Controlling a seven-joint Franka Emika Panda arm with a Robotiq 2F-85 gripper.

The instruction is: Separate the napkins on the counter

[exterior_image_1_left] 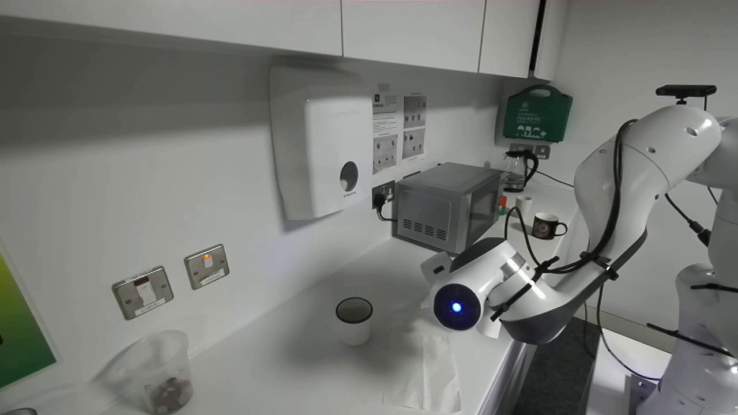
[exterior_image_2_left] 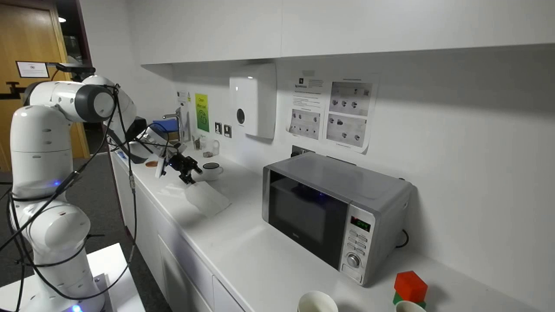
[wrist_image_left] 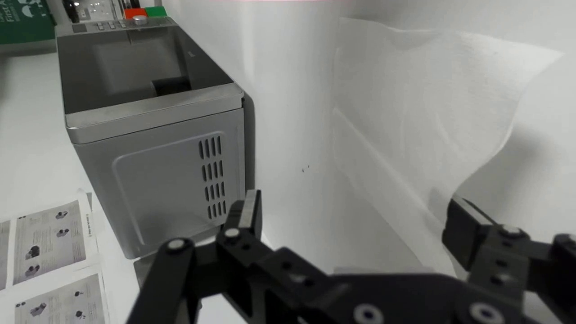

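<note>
A white napkin (exterior_image_2_left: 207, 198) lies on the white counter (exterior_image_2_left: 243, 247), between the mug and the microwave. It fills the right of the wrist view (wrist_image_left: 427, 99), with a raised, curved edge and a long crease. I cannot tell whether the crease is a fold or a second layer. Another flat, creased white napkin (exterior_image_1_left: 429, 374) lies near the counter's front edge; it shows faintly in an exterior view (exterior_image_2_left: 172, 190). My gripper (wrist_image_left: 353, 218) is open. Its right finger is at the napkin's edge; touching is unclear. The gripper (exterior_image_2_left: 195, 175) is low over the counter beside the mug.
A white mug with a dark rim (exterior_image_1_left: 353, 331) stands beside the gripper, toward the wall. A grey microwave (exterior_image_2_left: 312, 212) stands farther along the counter. A clear plastic cup (exterior_image_1_left: 164, 374) stands by the wall. A paper dispenser (exterior_image_1_left: 323, 144) hangs above.
</note>
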